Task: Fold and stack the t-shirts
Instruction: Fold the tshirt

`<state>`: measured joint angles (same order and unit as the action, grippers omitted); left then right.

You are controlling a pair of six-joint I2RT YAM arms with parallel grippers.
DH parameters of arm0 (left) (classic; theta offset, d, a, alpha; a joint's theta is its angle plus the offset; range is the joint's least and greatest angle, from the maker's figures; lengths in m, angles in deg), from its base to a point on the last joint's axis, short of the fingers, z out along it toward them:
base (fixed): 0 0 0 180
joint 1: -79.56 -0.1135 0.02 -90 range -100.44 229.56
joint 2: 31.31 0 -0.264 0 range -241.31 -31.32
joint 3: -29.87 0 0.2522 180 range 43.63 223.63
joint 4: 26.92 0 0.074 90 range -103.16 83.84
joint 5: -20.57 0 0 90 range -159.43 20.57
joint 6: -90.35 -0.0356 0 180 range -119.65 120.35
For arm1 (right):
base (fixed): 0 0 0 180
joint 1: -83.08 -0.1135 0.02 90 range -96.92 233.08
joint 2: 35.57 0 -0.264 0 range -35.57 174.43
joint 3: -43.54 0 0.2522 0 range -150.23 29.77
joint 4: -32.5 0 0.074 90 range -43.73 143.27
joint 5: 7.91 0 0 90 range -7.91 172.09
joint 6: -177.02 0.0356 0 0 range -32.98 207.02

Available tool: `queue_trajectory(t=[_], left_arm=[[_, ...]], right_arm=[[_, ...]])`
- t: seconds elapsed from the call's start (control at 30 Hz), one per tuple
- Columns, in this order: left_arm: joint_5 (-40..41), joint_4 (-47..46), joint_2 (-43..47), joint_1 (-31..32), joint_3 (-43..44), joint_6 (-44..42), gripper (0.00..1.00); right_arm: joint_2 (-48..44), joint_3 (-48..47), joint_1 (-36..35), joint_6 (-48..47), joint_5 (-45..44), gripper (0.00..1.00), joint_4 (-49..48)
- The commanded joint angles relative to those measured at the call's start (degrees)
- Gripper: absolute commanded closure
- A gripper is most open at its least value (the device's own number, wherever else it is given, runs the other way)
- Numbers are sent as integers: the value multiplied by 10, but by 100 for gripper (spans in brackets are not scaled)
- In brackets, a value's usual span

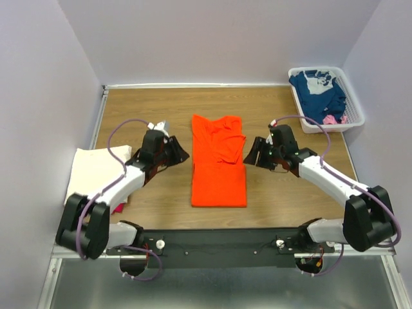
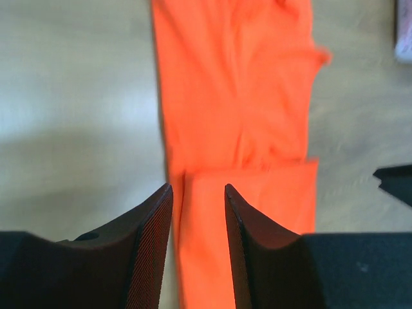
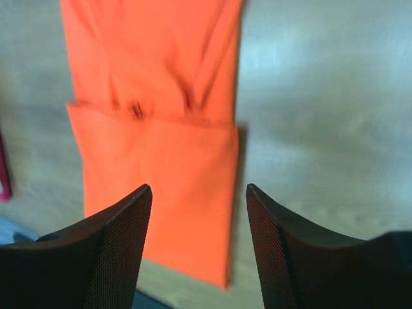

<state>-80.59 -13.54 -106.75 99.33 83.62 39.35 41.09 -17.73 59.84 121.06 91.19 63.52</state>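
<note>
loc: robot lab cell | evid: plain lilac walls (image 1: 225, 38) round wood table (image 1: 154, 103), arm mount rail (image 1: 219, 243)

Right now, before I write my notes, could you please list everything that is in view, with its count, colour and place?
orange t-shirt: 1, bright orange, table centre, partly folded
cream t-shirt: 1, cream-white, table's left edge
navy t-shirt: 1, navy with white print, in the basket
pink cloth: 1 bit, pink, in the basket
magenta cloth: 1 bit, magenta, beside the cream t-shirt
basket: 1, white, far right corner
table: 1, brown wood, under everything
arms: 2, white and black, near edge
left gripper: 1, black, open, left of orange t-shirt
right gripper: 1, black, open, right of orange t-shirt
</note>
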Motion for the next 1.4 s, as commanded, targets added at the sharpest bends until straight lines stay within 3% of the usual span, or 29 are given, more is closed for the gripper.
queue_trajectory(t=[0.0, 0.17, 0.33, 0.73, 1.37], left_arm=[[25, 51, 94, 34, -71, 40, 54], [31, 134, 175, 68, -119, 74, 53], [22, 194, 198, 98, -127, 91, 52], [-35, 143, 137, 163, -170, 123, 51], [-49, 115, 108, 171, -185, 126, 59]], right_arm=[[-34, 59, -10, 38, 78, 33, 48], [-52, 128, -31, 69, 122, 40, 48], [-57, 164, -43, 92, 150, 45, 41], [-60, 244, -51, 146, 182, 49, -12], [-79, 278, -51, 208, 134, 53, -64]])
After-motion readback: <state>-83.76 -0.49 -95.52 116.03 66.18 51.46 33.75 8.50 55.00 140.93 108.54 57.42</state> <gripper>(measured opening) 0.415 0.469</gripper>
